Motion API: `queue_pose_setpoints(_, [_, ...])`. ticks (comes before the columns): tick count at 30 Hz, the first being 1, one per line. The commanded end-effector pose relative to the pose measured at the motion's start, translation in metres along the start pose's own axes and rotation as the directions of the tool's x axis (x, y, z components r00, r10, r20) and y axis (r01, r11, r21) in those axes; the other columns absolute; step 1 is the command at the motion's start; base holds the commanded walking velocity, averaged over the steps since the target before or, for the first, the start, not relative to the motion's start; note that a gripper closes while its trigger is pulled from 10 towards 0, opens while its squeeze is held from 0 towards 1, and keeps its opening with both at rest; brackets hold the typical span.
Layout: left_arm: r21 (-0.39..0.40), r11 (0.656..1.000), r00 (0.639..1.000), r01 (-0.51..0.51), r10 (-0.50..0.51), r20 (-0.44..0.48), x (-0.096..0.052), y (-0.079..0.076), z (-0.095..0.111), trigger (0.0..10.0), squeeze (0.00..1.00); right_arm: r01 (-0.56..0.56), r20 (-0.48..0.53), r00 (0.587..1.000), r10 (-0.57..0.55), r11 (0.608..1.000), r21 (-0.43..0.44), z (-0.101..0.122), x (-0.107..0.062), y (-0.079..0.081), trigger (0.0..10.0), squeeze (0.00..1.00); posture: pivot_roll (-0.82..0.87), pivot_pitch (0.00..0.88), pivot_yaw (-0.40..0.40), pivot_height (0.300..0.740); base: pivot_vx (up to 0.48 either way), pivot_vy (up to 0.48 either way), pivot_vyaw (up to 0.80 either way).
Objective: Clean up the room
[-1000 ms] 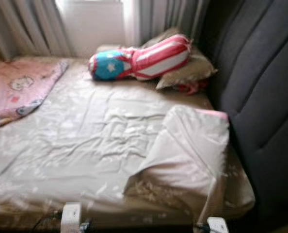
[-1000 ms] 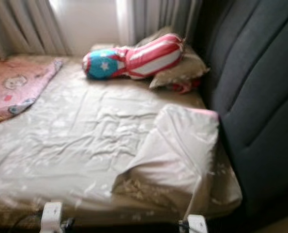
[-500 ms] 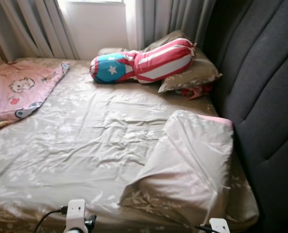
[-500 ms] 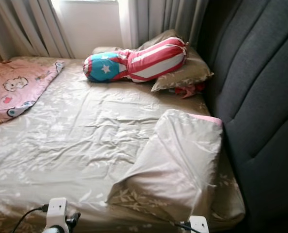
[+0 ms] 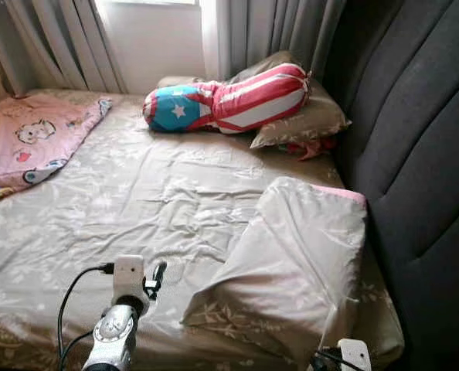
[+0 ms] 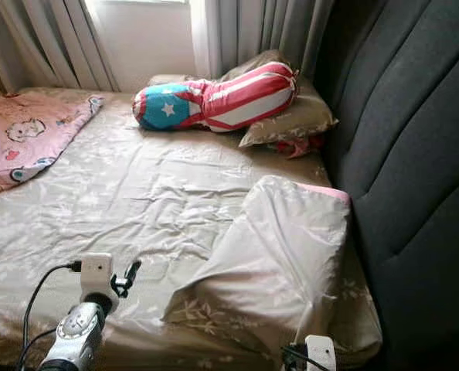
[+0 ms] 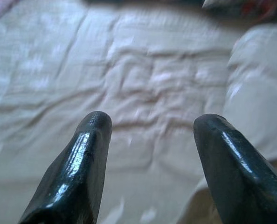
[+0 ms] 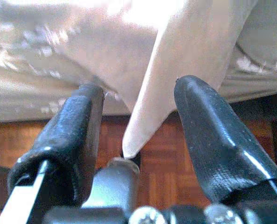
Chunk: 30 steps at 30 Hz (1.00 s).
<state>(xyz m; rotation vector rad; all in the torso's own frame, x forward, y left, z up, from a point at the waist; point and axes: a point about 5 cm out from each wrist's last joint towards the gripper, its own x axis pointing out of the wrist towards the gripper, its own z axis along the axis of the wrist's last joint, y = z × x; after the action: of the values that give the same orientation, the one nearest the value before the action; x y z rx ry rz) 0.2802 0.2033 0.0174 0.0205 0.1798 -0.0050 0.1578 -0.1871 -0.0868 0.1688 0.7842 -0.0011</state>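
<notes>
A pale beige pillow [image 5: 299,263] with a pink edge lies crumpled at the bed's near right corner. My left gripper [image 5: 155,278] hovers over the beige floral sheet [image 5: 152,201] just left of that pillow; in the left wrist view its fingers [image 7: 82,158] stand open with nothing between them. My right gripper [image 8: 138,102] is low at the bed's front edge under the pillow, open, and a hanging corner of the pillowcase [image 8: 152,107] dangles between its fingers. At the far end lies a red and white striped bolster [image 5: 229,99] with a blue starred end.
A beige pillow [image 5: 307,124] sits under the bolster, with a red item [image 5: 311,147] tucked below it. A pink printed blanket [image 5: 28,143] covers the far left. A dark grey padded headboard [image 5: 423,154] walls the right side. Grey curtains [image 5: 268,31] hang behind. Wooden floor [image 8: 162,154] lies below the bed.
My left arm has come up from the bottom edge and now reaches over the sheet. The picture has steadied and sharpened. The right wrist stays low at the bed's front edge.
</notes>
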Motion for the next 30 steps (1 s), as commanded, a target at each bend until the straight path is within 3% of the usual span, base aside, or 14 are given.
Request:
queue_pose_setpoints(1, [0.002,1.0,1.0,0.006,-0.006,0.023,-0.004,0.0,0.0,10.0,0.0,0.006,0.031,0.999,-0.006,1.0,0.011,0.002,-0.001,-0.003,10.0,0.0,0.02,0.0,-0.074,0.74,0.0,0.0,0.0])
queue_pose_setpoints(6, [0.011,1.0,0.995,0.018,-0.019,0.098,-0.022,0.001,0.003,10.0,0.0,0.007,0.059,0.998,-0.009,1.0,0.028,0.001,-0.003,-0.005,10.0,0.0,0.02,0.0,-0.081,0.74,0.0,0.0,0.0])
queue_pose_setpoints(7, [0.014,1.0,0.994,0.02,-0.021,0.111,-0.027,0.002,0.003,10.0,0.0,-0.054,0.3,0.952,0.059,0.998,-0.024,0.066,0.016,0.021,10.0,0.0,0.02,0.0,-0.083,0.74,0.0,0.0,0.0])
queue_pose_setpoints(9, [0.019,1.0,0.992,0.023,-0.025,0.12,-0.031,0.001,0.003,10.0,0.0,-0.078,0.419,0.903,0.089,0.996,-0.044,0.098,0.02,0.034,10.0,0.0,0.01,0.0,-0.084,0.74,0.0,0.0,0.0])
queue_pose_setpoints(16, [0.032,0.998,0.99,0.046,-0.05,0.13,-0.037,-0.006,0.004,10.0,0.0,-0.071,0.478,0.876,0.057,0.997,0.012,0.101,0.017,0.034,10.0,0.0,0.01,0.0,-0.083,0.74,0.0,0.0,0.0])
queue_pose_setpoints(30, [0.006,1.0,0.988,0.023,-0.023,0.154,-0.03,-0.01,0.021,10.0,0.0,-0.004,0.424,0.906,-0.005,1.0,0.021,0.088,0.016,0.023,10.0,0.0,0.0,0.0,-0.086,0.736,0.0,0.0,0.0])
